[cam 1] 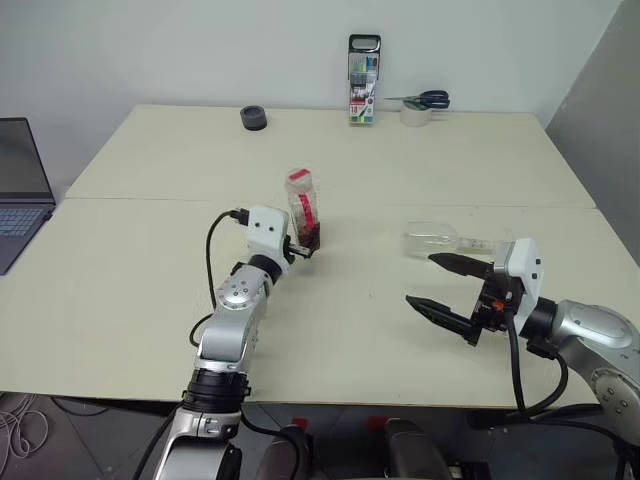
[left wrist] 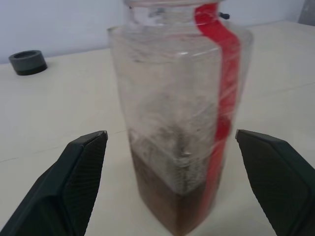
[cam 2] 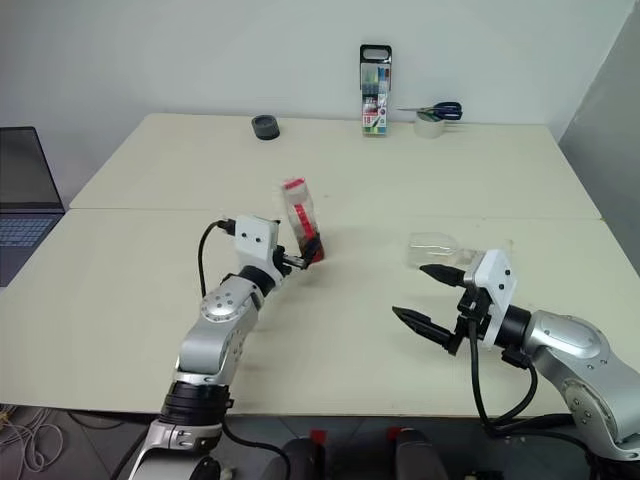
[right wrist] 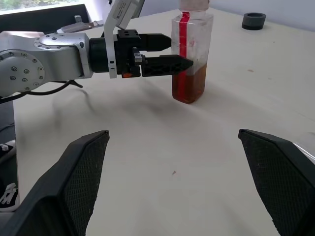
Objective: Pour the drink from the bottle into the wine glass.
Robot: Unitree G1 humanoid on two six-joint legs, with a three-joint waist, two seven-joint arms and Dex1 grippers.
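The bottle [cam 1: 303,203] stands upright mid-table, clear and square-sided, with a red strip and a pink-red cap. The reddish-brown drink [left wrist: 170,209] fills only its bottom part. My left gripper [cam 1: 308,243] is open and level, its fingers [right wrist: 167,63] flanking the bottle's lower part with a gap on each side. The wine glass [cam 1: 432,240] lies on its side to the right, stem pointing right. My right gripper [cam 1: 420,279] is open and empty, just in front of the glass, with its upper fingertip close to the bowl.
A black tape roll [cam 1: 254,118], a pack of pens [cam 1: 364,80] and scissors on a tape roll [cam 1: 424,103] sit along the table's far edge. A laptop [cam 1: 20,190] stands off the left side. A seam [cam 1: 150,199] crosses the table.
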